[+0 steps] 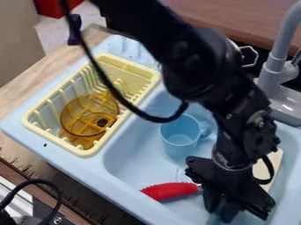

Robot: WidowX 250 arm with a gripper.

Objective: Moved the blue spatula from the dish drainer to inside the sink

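We see what looks like the blue spatula [216, 216] as a blue-green strip at the lower end of the pincer [222, 212], low over the sink [138, 160]; we cannot tell whether the pincer grips it. Beside the pincer we find a red handle [170, 191] and, partly hidden, an off-white board [274, 168]. Farther up in the sink is a light-blue cup [179, 135]. Next to the basin, the yellow dish drainer [89, 152] holds a clear amber bowl [71, 117].

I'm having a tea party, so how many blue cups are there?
1: the blue cup is in the sink, near the yellow drainer. The arm covers part of the sink, so another may be hidden.
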